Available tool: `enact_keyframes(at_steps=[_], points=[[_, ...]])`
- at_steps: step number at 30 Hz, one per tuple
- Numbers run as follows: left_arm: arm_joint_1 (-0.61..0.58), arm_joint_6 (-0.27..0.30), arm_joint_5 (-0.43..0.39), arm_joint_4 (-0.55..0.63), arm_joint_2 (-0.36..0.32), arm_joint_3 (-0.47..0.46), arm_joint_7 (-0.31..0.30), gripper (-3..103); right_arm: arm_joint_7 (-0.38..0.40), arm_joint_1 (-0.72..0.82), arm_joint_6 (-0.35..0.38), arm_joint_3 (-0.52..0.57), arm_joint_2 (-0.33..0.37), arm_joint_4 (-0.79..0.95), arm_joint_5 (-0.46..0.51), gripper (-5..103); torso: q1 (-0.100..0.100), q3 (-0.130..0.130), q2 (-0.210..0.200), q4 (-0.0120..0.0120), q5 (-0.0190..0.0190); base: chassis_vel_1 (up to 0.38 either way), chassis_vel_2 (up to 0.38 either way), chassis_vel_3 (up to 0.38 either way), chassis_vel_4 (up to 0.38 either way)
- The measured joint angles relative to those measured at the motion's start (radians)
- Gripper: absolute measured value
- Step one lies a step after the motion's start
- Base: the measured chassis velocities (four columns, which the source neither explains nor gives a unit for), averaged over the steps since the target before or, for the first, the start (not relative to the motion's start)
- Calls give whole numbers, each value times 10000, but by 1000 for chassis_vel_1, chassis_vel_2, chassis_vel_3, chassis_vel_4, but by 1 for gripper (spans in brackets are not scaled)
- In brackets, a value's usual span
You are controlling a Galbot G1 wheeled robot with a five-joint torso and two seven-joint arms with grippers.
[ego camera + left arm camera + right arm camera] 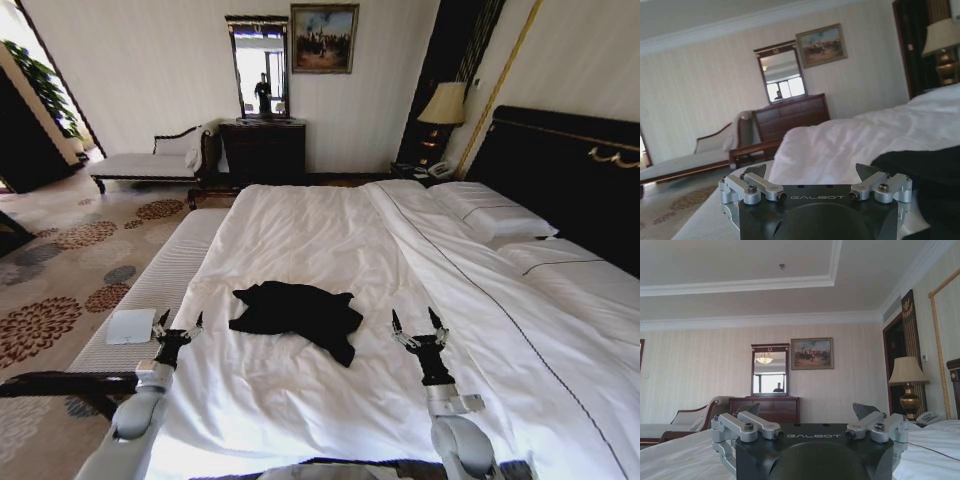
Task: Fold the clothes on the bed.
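The clothes (296, 314), a black T-shirt, lie crumpled in a heap on the bed (330, 240) near its foot end. White sheets cover the bed, and pillows lie against a dark headboard on the right. My left gripper (179, 322) hovers open by the bed's left edge, a little left of the shirt. In the left wrist view the gripper (812, 172) has the black fabric (925, 170) close beside it. My right gripper (419, 321) stands open above the sheet just right of the shirt, fingers pointing up the bed; the right wrist view shows it (806, 410) holding nothing.
A pale striped bench (165, 280) runs along the bed's left side with a small white pad (131, 326) on it. A chaise longue (150, 160), a dark dresser (262, 150) with a mirror and a bedside lamp (444, 105) stand at the far wall.
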State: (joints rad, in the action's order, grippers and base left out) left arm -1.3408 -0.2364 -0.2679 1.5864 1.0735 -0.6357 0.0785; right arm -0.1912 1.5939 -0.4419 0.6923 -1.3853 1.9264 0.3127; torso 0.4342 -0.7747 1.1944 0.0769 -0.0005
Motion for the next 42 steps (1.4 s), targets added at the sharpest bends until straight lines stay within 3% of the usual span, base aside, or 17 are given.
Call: enact_keyframes(at_steps=[6, 12, 18, 33, 35, 36, 42], points=[[1480, -427, 609, -1276, -677, 1297, 757, 100, 66, -47, 13, 193, -12, 25, 200, 100, -1, 1, 0, 0, -3, 0, 0, 0, 0], [2784, -536, 672, -2474, -1249, 2326, 977, 100, 155, -43, 43, 256, -190, 61, 179, 100, 0, 0, 0, 0, -2, 0, 0, 0, 0], [3756, -729, 598, -3596, -1295, 3158, 1285, 100, 198, 79, 34, 340, -367, 129, 75, 100, -1, 0, 0, -3, -2, 0, 0, 0, 0], [4628, -663, 201, -3751, -1016, 4191, 1506, 101, 270, 389, -100, 600, -431, 371, 118, 100, -1, 1, 2, -2, -2, 0, 0, 0, 0], [4651, -682, 197, -3788, -979, 4192, 1510, 97, 270, 417, -117, 597, -441, 371, 101, 100, -2, 1, 1, -2, 0, 0, 0, 0, 0], [4660, -689, 189, -3825, -928, 4191, 1510, 86, 270, 432, -127, 583, -445, 371, 82, 100, -1, 1, 1, -1, -2, 0, 0, 0, 0], [4667, -697, 221, -3931, -718, 4176, 1520, 70, 270, 435, -134, 556, -446, 374, 52, 100, -2, 1, 2, -1, -1, 0, 0, 0, 0]])
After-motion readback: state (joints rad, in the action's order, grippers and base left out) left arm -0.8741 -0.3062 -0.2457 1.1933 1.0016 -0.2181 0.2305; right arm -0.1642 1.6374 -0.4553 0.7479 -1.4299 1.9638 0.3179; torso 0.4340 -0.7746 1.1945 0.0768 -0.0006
